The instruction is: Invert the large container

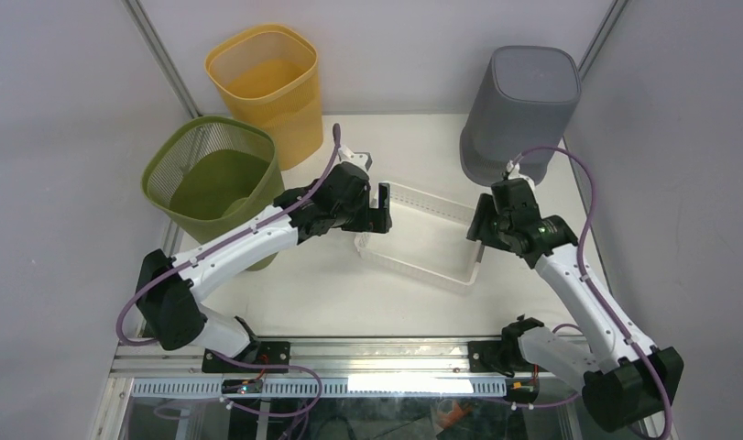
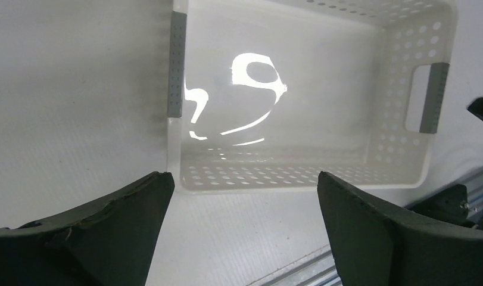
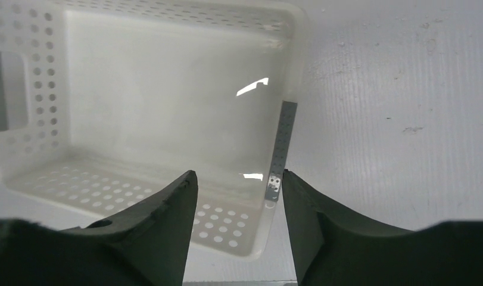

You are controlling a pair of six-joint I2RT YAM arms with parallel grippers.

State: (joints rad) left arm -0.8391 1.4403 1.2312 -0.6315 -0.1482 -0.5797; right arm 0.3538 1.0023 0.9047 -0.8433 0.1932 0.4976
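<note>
Top view: the white perforated basket point(image 1: 422, 240) sits open side up in the middle of the counter point(image 1: 331, 286). From it, a green mesh bin point(image 1: 212, 179) stands at 9 o'clock, a yellow bin point(image 1: 267, 87) at 11 o'clock and a grey bin point(image 1: 519, 110) at 1 o'clock. The left gripper point(image 1: 383, 209) is at the basket's 9 o'clock end and the right gripper point(image 1: 477, 234) is at its 3 o'clock end.

Left wrist view: the left gripper point(image 2: 245, 185) has its jaws wide apart, and the basket point(image 2: 322, 89) lies beyond them toward 12 o'clock, untouched. A grey handle strip point(image 2: 177, 65) shows on each end wall.

Right wrist view: the right gripper point(image 3: 239, 179) has its jaws apart. The basket's point(image 3: 161, 101) near end wall and its grey strip point(image 3: 280, 149) lie in the gap between them, with space only on the left side.
</note>
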